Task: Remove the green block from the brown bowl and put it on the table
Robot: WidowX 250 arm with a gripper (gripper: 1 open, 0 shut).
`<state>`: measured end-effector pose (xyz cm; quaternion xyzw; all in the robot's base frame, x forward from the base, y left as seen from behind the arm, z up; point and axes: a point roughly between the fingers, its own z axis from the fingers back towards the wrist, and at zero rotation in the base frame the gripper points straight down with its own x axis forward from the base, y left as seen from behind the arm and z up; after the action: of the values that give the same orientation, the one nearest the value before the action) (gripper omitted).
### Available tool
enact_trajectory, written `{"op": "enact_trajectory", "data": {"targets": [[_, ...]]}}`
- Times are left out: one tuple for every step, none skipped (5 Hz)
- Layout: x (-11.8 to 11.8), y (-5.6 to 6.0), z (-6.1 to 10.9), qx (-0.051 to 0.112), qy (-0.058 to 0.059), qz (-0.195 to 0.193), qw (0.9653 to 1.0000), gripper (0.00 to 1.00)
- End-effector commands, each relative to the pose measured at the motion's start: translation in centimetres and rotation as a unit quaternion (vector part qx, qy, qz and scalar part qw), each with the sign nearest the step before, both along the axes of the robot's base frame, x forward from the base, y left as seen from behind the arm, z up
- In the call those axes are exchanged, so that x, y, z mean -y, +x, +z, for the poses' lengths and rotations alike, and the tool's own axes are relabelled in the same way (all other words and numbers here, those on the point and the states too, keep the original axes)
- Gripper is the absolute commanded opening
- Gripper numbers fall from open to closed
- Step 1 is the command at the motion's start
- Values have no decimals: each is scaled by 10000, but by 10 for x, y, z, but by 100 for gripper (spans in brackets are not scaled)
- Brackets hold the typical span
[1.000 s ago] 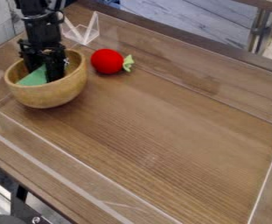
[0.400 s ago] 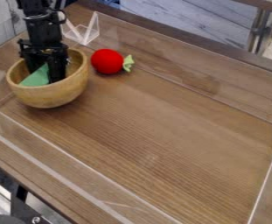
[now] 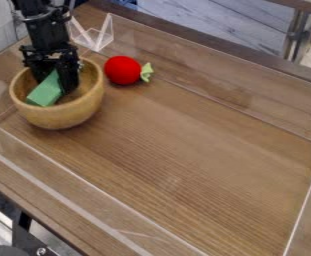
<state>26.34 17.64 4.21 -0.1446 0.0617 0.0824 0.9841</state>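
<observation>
At far left, a black gripper (image 3: pixel 48 75) reached down into the brown bowl (image 3: pixel 59 112), its fingers closed on the green block (image 3: pixel 44 91), which sat tilted inside the bowl. Just right lay a red strawberry toy (image 3: pixel 123 69) on the table (image 3: pixel 198 160).

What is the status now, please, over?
Gripper closed on green block, inside brown bowl. Block not yet on table. Red strawberry toy beside bowl, not blocking.
</observation>
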Motion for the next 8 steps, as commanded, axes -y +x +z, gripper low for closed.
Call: {"op": "enact_trajectory", "data": {"targets": [[7, 15, 23, 324, 138, 46, 9994, 0], [14, 15, 27, 330, 82, -372, 9987, 0], [21, 15, 29, 328, 36, -799, 9963, 0], [16, 19, 30, 319, 1, -997, 9945, 0], [11, 24, 33, 335, -59, -1143, 9929, 0], [11, 21, 42, 366, -96, -860, 9956, 0], [11, 17, 50, 379, -122, -601, 9974, 0], [11, 26, 45, 380, -153, -645, 9971, 0]]}}
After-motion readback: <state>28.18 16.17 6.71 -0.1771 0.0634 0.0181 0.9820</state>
